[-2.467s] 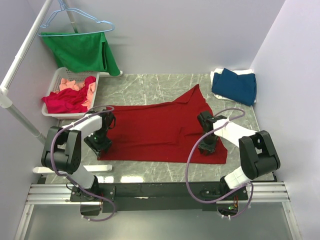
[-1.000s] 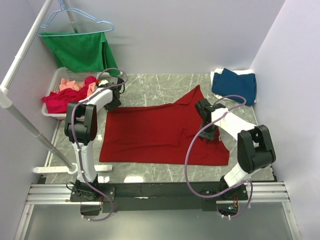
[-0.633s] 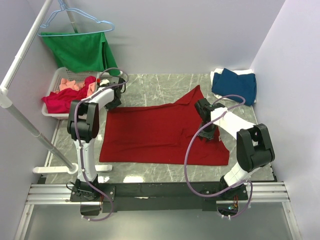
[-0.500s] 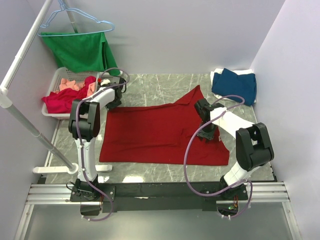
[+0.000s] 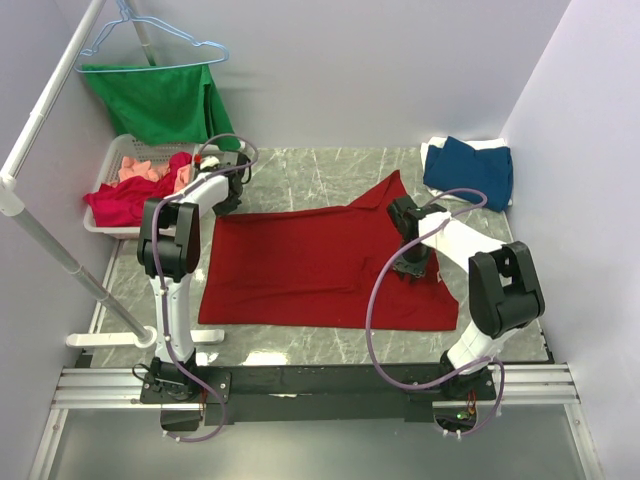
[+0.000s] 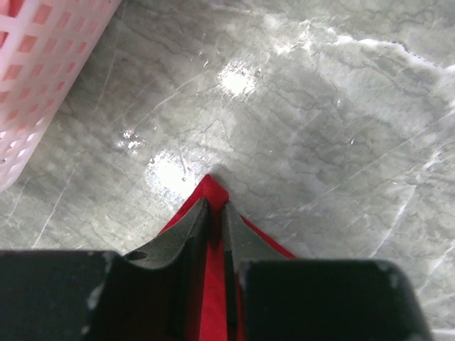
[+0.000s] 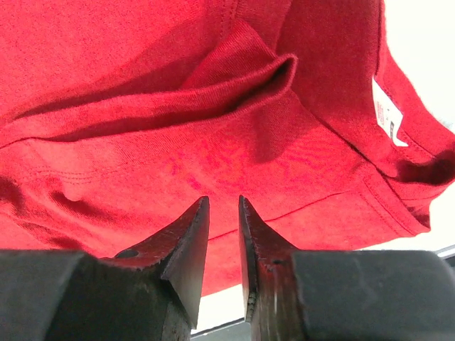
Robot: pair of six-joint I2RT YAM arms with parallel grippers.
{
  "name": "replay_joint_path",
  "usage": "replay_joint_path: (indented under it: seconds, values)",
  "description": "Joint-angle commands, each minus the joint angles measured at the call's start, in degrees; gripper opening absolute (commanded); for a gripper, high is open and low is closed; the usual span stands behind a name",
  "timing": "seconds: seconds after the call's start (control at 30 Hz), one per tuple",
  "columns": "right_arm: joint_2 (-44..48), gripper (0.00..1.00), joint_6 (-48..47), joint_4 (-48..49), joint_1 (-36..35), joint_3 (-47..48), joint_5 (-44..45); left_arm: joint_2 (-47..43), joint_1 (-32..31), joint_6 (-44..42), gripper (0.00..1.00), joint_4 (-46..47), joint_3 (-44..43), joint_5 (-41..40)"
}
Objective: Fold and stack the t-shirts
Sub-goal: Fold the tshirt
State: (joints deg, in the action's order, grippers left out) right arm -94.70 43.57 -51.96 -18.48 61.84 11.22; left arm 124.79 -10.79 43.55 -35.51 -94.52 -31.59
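Note:
The large deep-red t-shirt [image 5: 310, 265] lies spread on the marble table. My left gripper [image 5: 226, 206] is at its far left corner. In the left wrist view the left gripper [image 6: 215, 202] is shut on that corner of the deep-red t-shirt [image 6: 211, 186], and cloth shows between the fingers. My right gripper [image 5: 410, 268] hovers over the shirt's right part. In the right wrist view the right gripper [image 7: 224, 200] stands open by a narrow gap with nothing in it, above wrinkled red cloth [image 7: 213, 128]. A dark blue t-shirt [image 5: 470, 170] lies folded on a white t-shirt [image 5: 495, 145] at the back right.
A white basket [image 5: 113, 165] at the back left holds a crimson t-shirt [image 5: 130, 205] and a salmon-pink t-shirt [image 5: 145, 168]. The green garment [image 5: 160, 100] hangs on a light-blue hanger [image 5: 150, 35] above it. A white pole [image 5: 40, 240] slants along the left side.
The left arm has gone from the shirt's near left edge to its far left corner, and its jaws have closed on the cloth there. The right gripper has barely shifted.

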Motion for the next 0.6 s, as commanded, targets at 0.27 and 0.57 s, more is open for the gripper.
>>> replay_joint_path:
  seconds: [0.27, 0.57]
  values:
    - [-1.37, 0.29, 0.20, -0.24, -0.24, 3.63, 0.64, -2.89, 0.42, -1.71, 0.24, -2.72, -5.14, -3.47]
    - [-1.02, 0.29, 1.08, -0.33, -0.59, 3.02, 0.29, -2.36, 0.42, -2.51, 0.01, -2.73, -5.24, -3.65]
